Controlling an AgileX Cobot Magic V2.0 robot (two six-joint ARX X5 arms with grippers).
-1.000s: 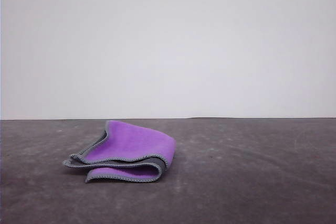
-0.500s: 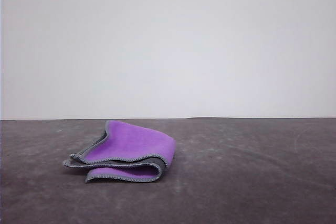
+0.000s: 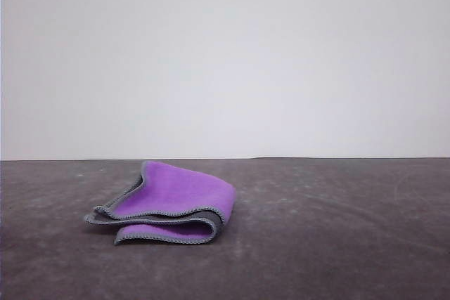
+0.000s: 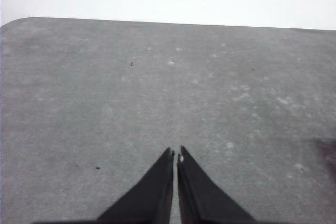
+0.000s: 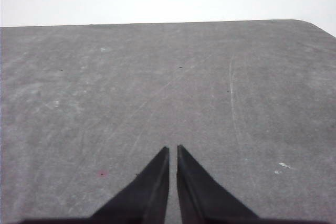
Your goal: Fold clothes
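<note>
Front: purple/dk grey cloth [image 3: 169, 203] lies folded on grey table [image 3: 337, 237], left of centre; underside hidden. L wrist: left gripper [image 4: 175, 153] pressed together, empty, bases cut off. R wrist: right gripper [image 5: 173, 149] nearly closed, thin slit, empty.

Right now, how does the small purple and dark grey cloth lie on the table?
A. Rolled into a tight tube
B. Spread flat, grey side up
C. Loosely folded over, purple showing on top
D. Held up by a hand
C: the small purple and dark grey cloth lies loosely doubled on the table, purple uppermost, grey-edged layers showing along its near side.
</note>
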